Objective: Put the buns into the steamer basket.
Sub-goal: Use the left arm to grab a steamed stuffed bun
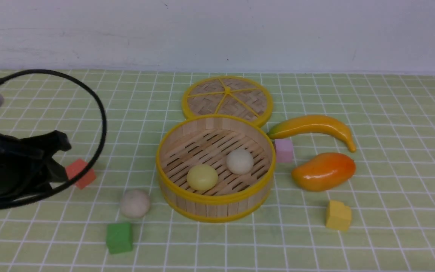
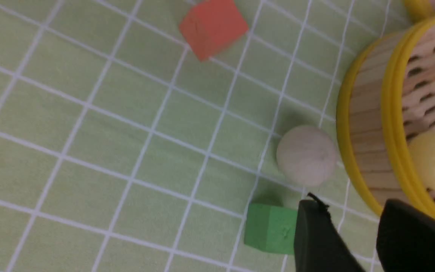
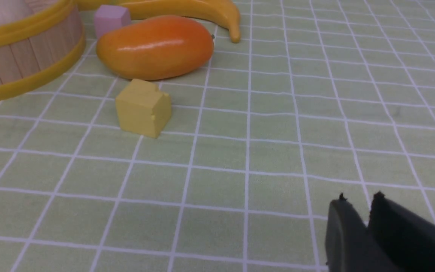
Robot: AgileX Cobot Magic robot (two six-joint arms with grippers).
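The steamer basket (image 1: 217,202) stands mid-table. Inside it lie a pale yellow bun (image 1: 202,176) and an off-white bun (image 1: 239,161). A third, beige bun (image 1: 134,203) lies on the cloth just left of the basket. My left arm (image 1: 13,170) is at the far left. In the left wrist view my left gripper (image 2: 349,211) is open and empty, above the cloth short of the beige bun (image 2: 306,155), well left of the basket. My right gripper (image 3: 359,200) is slightly open and empty, well away from the basket (image 3: 25,56); it is out of the front view.
The flat woven lid (image 1: 227,99) lies behind the basket. A banana (image 1: 312,126), a mango (image 1: 323,170), a pink cube (image 1: 284,149) and a yellow cube (image 1: 338,215) lie to its right. A green cube (image 1: 119,237) sits just before the beige bun, a red cube (image 1: 80,173) further left.
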